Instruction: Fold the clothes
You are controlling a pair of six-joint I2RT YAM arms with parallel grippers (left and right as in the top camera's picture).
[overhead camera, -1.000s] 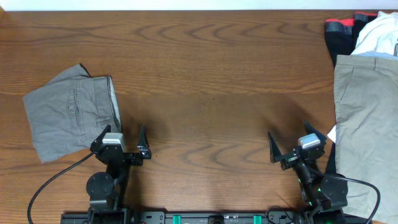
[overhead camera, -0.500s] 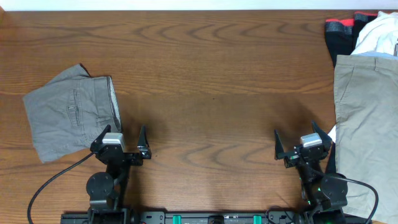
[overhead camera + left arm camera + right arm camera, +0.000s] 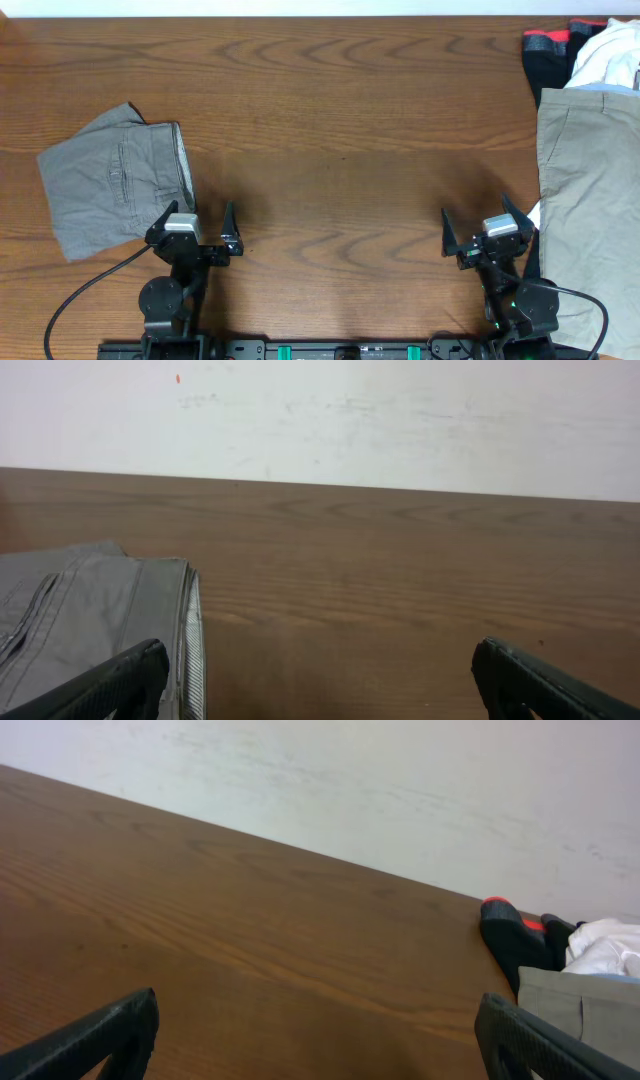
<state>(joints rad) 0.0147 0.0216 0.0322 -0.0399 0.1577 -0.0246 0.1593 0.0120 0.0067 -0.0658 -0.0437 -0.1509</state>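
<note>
The grey shorts (image 3: pixel 110 190) lie folded at the left of the table; their edge shows in the left wrist view (image 3: pixel 90 615). The large khaki-beige shorts (image 3: pixel 590 200) lie spread at the right edge, and a corner of them shows in the right wrist view (image 3: pixel 590 1010). My left gripper (image 3: pixel 192 222) is open and empty, just right of the grey shorts' lower corner (image 3: pixel 320 680). My right gripper (image 3: pixel 485 228) is open and empty, just left of the khaki shorts (image 3: pixel 315 1035).
A pile of other clothes, a dark garment with a red band (image 3: pixel 548 50) and a white one (image 3: pixel 605 50), lies at the back right corner. A white wall stands beyond the table's far edge (image 3: pixel 400 420).
My right gripper has moved a little to the right and turned, toward the khaki shorts. The left arm and both pairs of shorts have not moved.
</note>
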